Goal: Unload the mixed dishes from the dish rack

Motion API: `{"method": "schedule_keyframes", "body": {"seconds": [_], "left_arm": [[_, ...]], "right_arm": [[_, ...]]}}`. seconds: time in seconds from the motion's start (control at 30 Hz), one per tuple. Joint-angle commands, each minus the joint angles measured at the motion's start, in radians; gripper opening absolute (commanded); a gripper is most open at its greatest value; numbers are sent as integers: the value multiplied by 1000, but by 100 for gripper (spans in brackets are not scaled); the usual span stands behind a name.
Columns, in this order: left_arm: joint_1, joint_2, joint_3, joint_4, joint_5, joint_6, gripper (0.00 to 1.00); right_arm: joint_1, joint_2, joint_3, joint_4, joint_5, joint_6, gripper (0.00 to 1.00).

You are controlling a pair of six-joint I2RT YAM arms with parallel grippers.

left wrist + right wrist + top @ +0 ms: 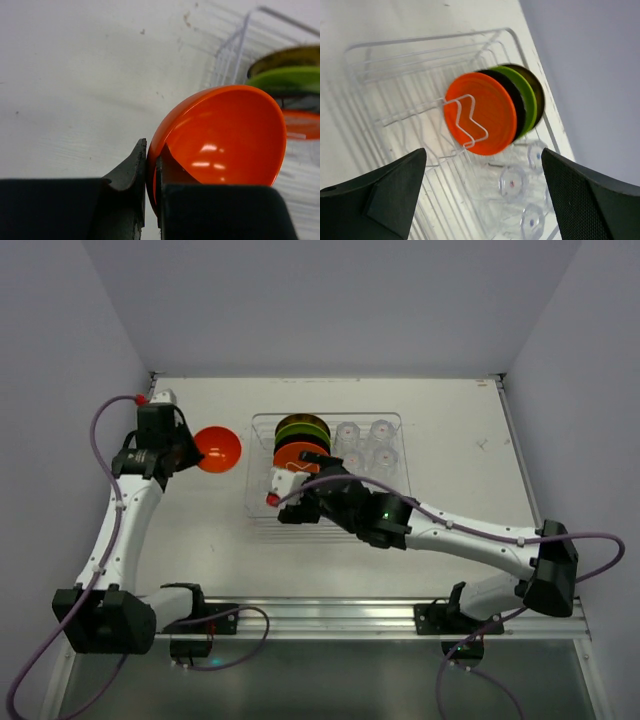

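Note:
My left gripper [193,452] is shut on the rim of the small orange bowl [219,448], which is outside the dish rack [262,420], just left of it. In the left wrist view one finger of the gripper [151,156] is inside the bowl [225,135] and one outside. My right gripper [300,485] is open and empty above the rack's near part. In its view [485,165] it faces the upright orange plate [495,107], with the black [518,107], lime green [530,97] and yellow-brown [539,92] plates behind. Several clear cups [348,432] stand in the rack's right side.
The rack's wire ribs [420,50] and a white wire divider [465,125] stand in front of the orange plate. The back wall and side walls enclose the white table [450,430]. A metal rail [330,615] runs along the near edge.

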Motion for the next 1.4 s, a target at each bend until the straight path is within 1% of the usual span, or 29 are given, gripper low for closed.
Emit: {"method": "schedule_keyframes", "body": {"seconds": [0.0,0.03,0.07,0.1,0.13,0.17,0.2,0.23,0.3,0.33,0.43,0.5,0.63,0.8,0.97,1.03,1.1,1.13,1.17,1.23,1.27,1.3,1.37], "left_arm": [[139,71,66,164,14,-102,0],[200,100,62,189,36,-131,0],[222,158,54,254,40,-184,0],[237,189,33,293,41,-217,0],[265,229,20,387,105,-243,0],[272,318,16,435,135,-273,0],[276,367,46,469,141,-281,0],[276,478,83,468,132,-286,0],[277,576,158,474,141,-255,0],[279,658,233,459,127,-246,0],[300,748,292,471,112,-221,0],[311,762,278,506,109,-218,0],[312,803,264,543,103,-208,0],[312,892,313,500,93,-206,1],[311,914,342,476,95,-189,14],[311,932,378,436,112,-185,15],[312,935,410,390,119,-189,28],[311,928,411,379,116,-197,41],[311,915,411,374,109,-200,65],[311,862,408,355,84,-206,80],[311,843,411,348,78,-203,94],[312,816,422,306,45,-202,100],[312,799,488,246,14,-186,100]], "right_arm": [[-98,-79,28,56,186,460,99],[-156,-111,31,29,158,536,99],[-186,-131,25,9,114,653,99],[-210,-154,-10,6,10,715,99],[-250,-177,-32,15,-33,749,99],[-266,-226,-58,32,-73,795,99],[-273,-251,-107,63,-119,806,99],[-281,-272,-127,72,-127,809,99],[-283,-337,-170,81,-123,803,99],[-289,-355,-184,83,-112,799,99],[-312,-427,-250,130,-84,817,99],[-339,-459,-297,173,-96,828,99],[-356,-447,-305,173,-106,825,99],[-364,-426,-305,167,-112,828,99],[-366,-403,-301,169,-118,831,99],[-367,-394,-302,169,-118,829,99],[-370,-387,-304,169,-112,826,99],[-372,-380,-304,169,-113,825,99],[-373,-377,-302,167,-116,823,99],[-376,-371,-302,167,-136,817,99],[-375,-361,-302,167,-146,814,99],[-376,-357,-302,167,-159,803,99],[-375,-340,-300,169,-205,785,99]]}}
